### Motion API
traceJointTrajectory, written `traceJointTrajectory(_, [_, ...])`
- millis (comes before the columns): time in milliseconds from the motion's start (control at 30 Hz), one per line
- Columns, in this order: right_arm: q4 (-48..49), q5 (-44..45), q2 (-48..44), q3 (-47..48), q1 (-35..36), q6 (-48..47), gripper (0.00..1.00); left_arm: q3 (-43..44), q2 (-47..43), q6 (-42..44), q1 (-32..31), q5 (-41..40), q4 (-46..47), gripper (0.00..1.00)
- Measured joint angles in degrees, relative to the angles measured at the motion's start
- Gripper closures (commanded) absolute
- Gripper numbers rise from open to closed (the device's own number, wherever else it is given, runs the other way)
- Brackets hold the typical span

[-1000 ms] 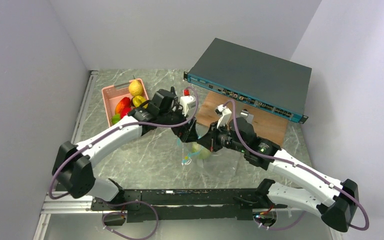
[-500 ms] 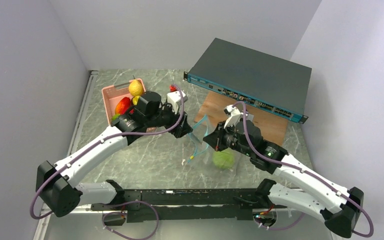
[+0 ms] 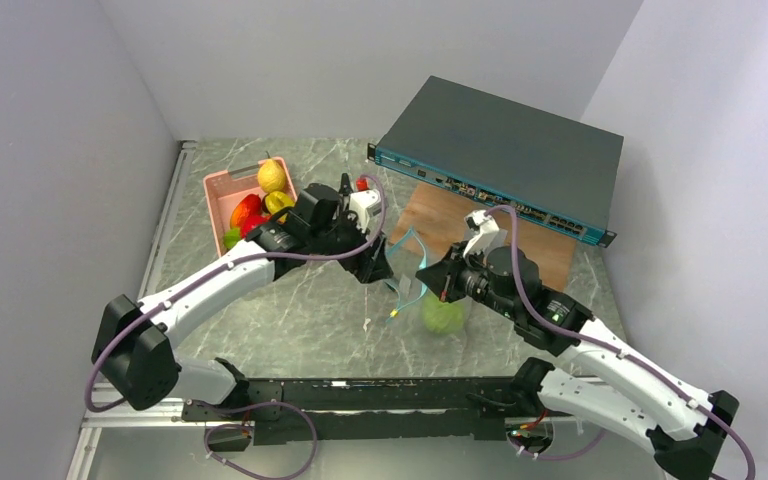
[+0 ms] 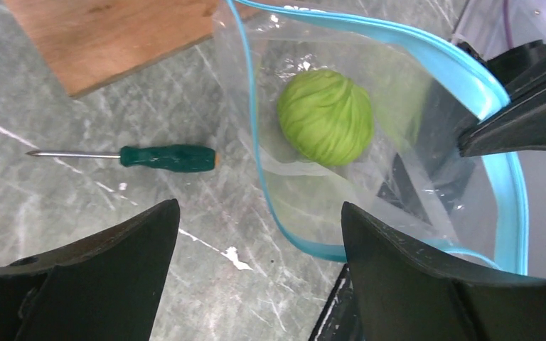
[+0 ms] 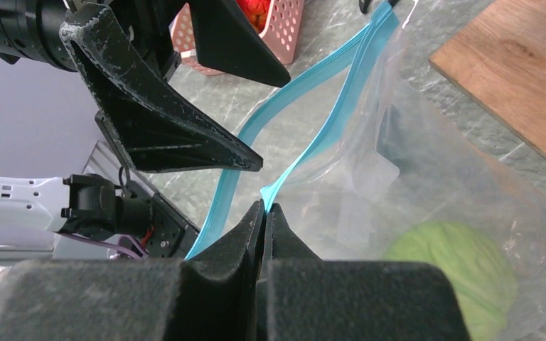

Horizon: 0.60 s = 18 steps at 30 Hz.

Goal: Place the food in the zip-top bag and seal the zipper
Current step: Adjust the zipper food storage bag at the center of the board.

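**Bag mouth held open on the right; the rest of the food lies beyond my left gripper**

Nearest my bases, the zip-top bag (image 3: 430, 295) sags onto the table with one green ball of food (image 4: 325, 117) lying in its bottom. Just above that ball, my right gripper (image 5: 264, 213) is pinched fully closed on one lip of the zipper (image 5: 306, 78) and holds that side up. The other lip hangs free, so the mouth gapes. From my pinch the zipper's long axis runs away toward the far side of the table, and the mouth opens to the left.

Right at that mouth, on the bag's left side, my left gripper (image 4: 259, 209) stands wide and holds nothing. The bag's teal rim shows in the gap between its fingers, and I cannot tell whether either finger touches it.

Farther off, to the bag's far left, the pink basket (image 3: 218, 195) holds the food (image 3: 272, 176) not yet bagged: yellow, red and green pieces. My left arm is much the nearer to it, and my right is busy keeping the mouth open. I judge the fetch falls to the left, which would swing out to the basket and return across the zipper line.

A green-handled screwdriver (image 4: 167, 158) lies just off the bag's rim. The wooden board (image 4: 114, 35) sits behind the bag, and the network switch (image 3: 500, 150) farther behind.
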Motion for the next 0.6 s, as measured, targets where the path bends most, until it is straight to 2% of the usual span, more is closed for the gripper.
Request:
traceJointTrajectory(100, [0.0,-0.3,0.8,0.0,0.0,0.3,1.0,0.1,1.4,-0.8,0.0,2.8,0.2,0.13])
traceJointTrajectory(167, [0.1,-0.6,1.2,0.0,0.0,0.3,1.0,0.1,1.9,-1.2,0.0,4.4,0.4,0.18])
traceJointTrajectory(300, [0.5,-1.5,2.6,0.0,0.0,0.3,1.0,0.1,1.9,-1.8,0.0,6.2,1.1,0.46])
traceJointTrajectory(600, [1.7,-6.4,8.5,0.0,0.4,1.5,1.0,0.1,1.9,-1.3,0.3,7.5,1.6,0.99])
